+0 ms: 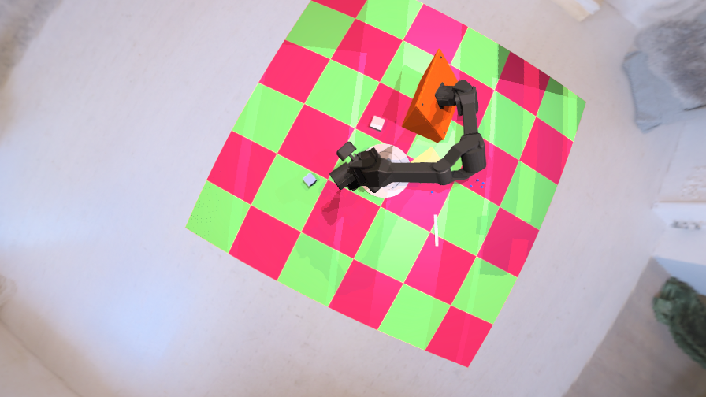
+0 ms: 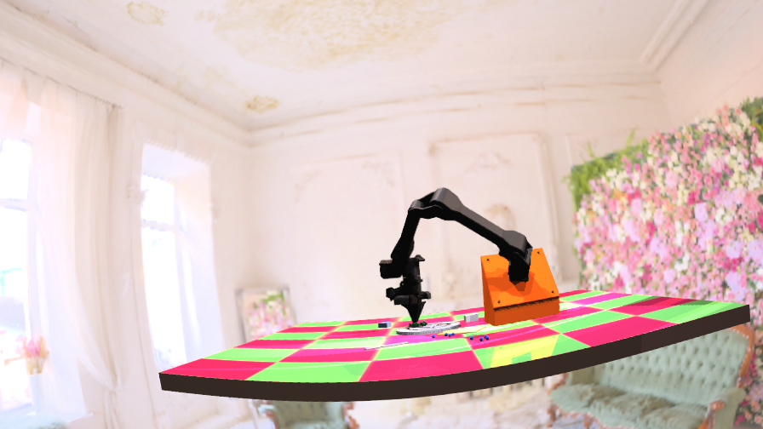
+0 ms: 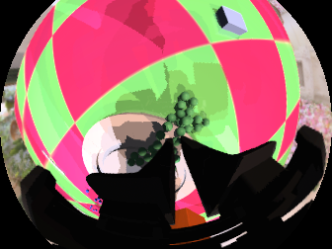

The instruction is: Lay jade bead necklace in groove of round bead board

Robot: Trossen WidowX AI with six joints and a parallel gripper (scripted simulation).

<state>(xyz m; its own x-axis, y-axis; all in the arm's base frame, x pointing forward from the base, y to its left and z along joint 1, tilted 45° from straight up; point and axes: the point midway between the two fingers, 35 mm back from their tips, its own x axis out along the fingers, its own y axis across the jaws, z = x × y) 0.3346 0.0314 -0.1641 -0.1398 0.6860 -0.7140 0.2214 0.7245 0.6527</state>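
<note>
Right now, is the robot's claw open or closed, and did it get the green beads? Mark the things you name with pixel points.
The claw (image 2: 415, 322) (image 3: 176, 140) is nearly closed, down at the green beads (image 3: 186, 120); whether it grips any can't be told.

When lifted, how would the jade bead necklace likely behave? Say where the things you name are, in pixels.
The jade bead necklace (image 3: 186, 121) probably behaves floppily, since its beads bunch and trail in an irregular line. Its overhanging part may drag or sag, as it lies partly off the round bead board (image 1: 398, 189) (image 2: 427, 328) (image 3: 94, 143).
</note>
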